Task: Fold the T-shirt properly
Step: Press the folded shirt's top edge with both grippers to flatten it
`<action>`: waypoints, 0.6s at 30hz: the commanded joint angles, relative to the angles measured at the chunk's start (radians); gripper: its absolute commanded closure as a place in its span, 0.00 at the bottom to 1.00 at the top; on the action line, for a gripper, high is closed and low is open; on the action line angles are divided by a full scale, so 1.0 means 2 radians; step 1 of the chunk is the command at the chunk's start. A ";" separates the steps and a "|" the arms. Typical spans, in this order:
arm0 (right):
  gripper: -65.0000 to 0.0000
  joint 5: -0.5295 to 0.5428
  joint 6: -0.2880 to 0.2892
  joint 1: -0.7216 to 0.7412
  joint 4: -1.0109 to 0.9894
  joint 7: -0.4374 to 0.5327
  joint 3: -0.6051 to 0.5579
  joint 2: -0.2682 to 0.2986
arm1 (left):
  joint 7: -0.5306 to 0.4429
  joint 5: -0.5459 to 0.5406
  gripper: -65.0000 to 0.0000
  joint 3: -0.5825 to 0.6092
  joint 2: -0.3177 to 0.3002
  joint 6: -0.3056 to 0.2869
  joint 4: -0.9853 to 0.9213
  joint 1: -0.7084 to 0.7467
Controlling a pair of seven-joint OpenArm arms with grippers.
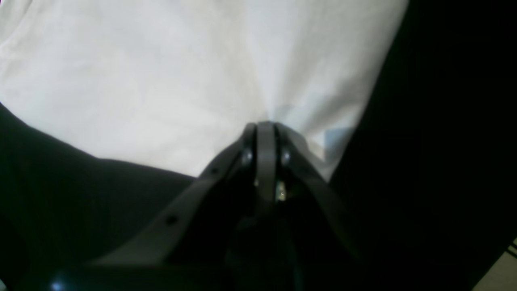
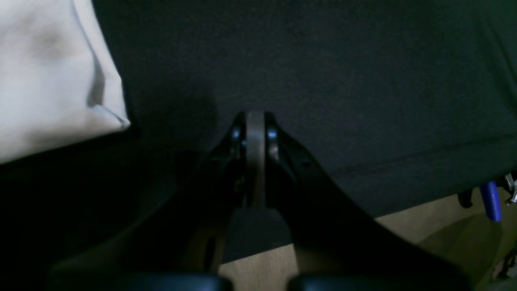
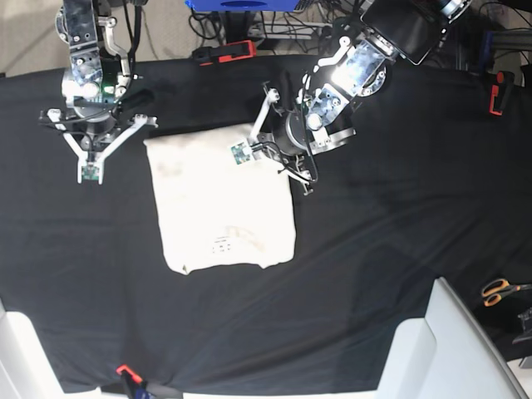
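Pinching T-shirt (image 1: 169,81) w/ left hand (image 1: 265,125); base view shows its label mark.

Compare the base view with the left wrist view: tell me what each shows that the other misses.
Only the base view shows the whole folded T-shirt, the right gripper shut on nothing off its far side, and the scissors at the table's edge. Only the left wrist view shows the left gripper shut on the cloth near a corner, creases fanning out from the pinch. Both show the cream shirt lying on the black table cloth.
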 commanded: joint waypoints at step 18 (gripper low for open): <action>1.00 -0.005 -0.002 0.004 0.009 0.008 0.001 0.003 | 0.014 0.003 1.00 -0.011 -0.001 0.002 0.035 0.038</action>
